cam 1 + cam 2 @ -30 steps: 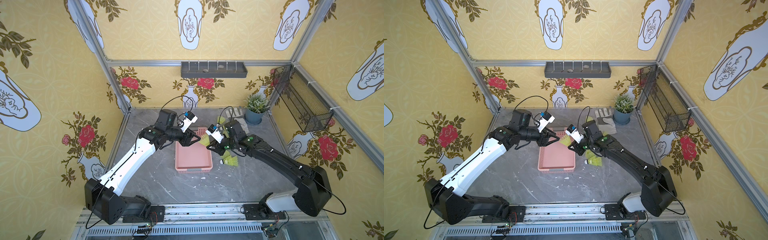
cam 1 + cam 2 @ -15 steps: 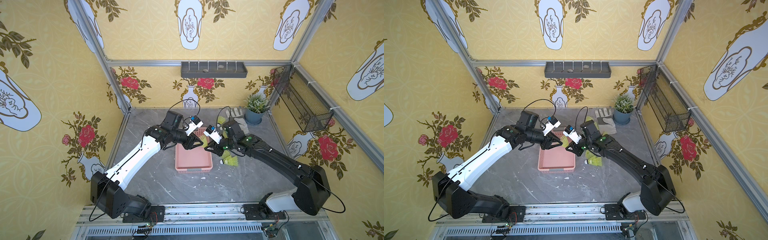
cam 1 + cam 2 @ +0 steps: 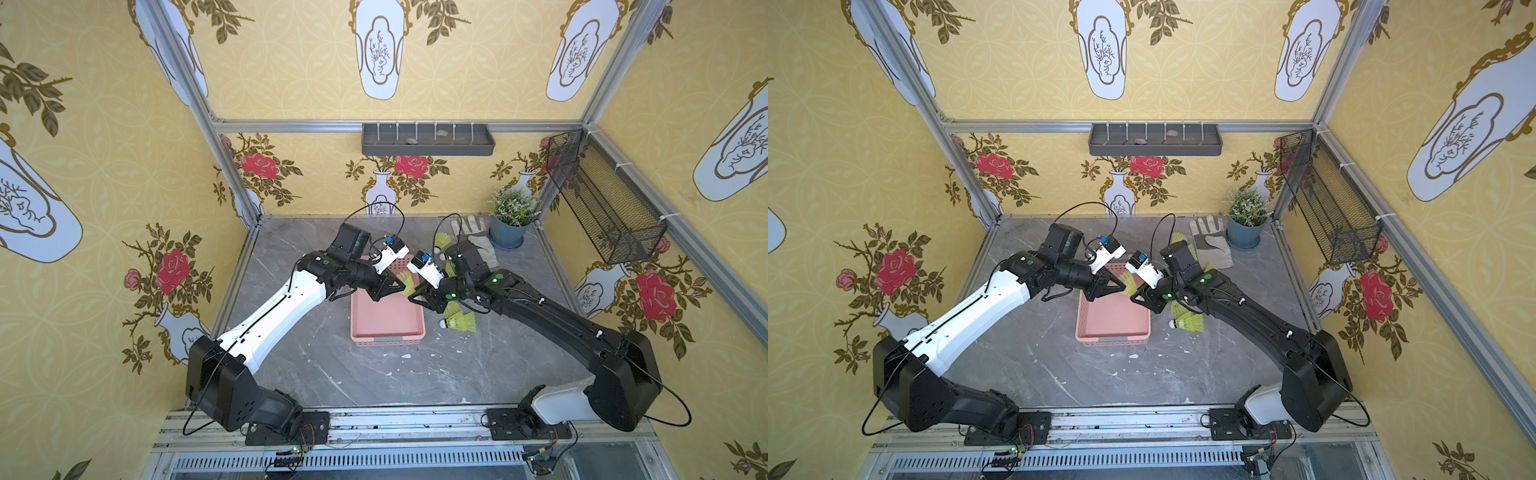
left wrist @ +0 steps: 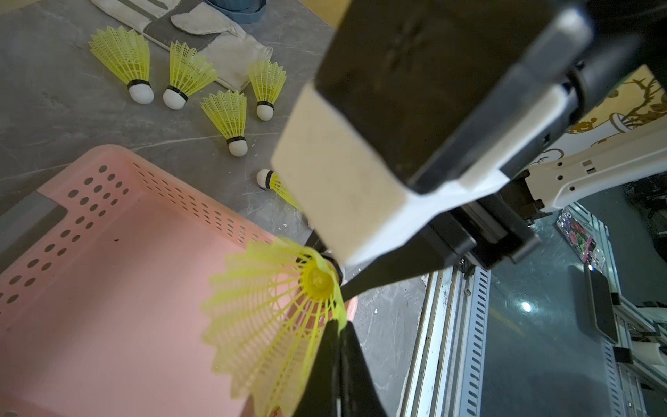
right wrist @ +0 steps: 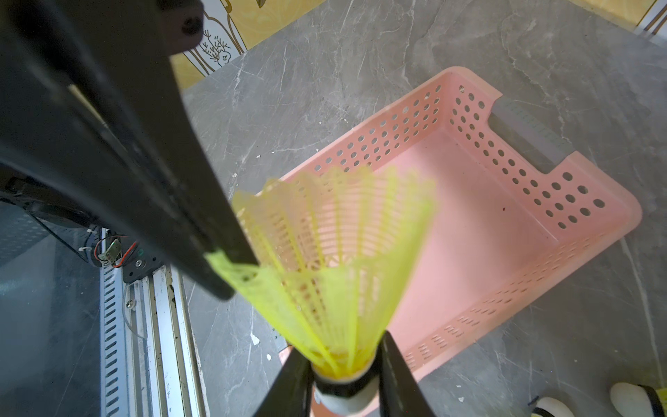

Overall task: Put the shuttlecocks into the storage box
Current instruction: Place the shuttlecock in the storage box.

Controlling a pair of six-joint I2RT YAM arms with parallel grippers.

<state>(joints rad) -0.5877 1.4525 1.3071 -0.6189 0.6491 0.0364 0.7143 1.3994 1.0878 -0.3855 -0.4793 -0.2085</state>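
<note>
- Shuttlecock [image 4: 274, 310] is in the air over the far right part of the box [image 3: 386, 334]. Box is empty, so nothing is stored yet.
- Left gripper [image 4: 336, 335] is pinched shut on its skirt rim. Right gripper [image 5: 344, 363] jaws flank the cork, grip unclear.
- Other shuttlecocks [image 4: 231, 119] lie on the worktop [image 3: 374, 374] right of the box.

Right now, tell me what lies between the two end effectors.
One shuttlecock, above the box: the left end effector pinches its skirt rim, the right end effector flanks its cork. Both wrist views show it.
</note>
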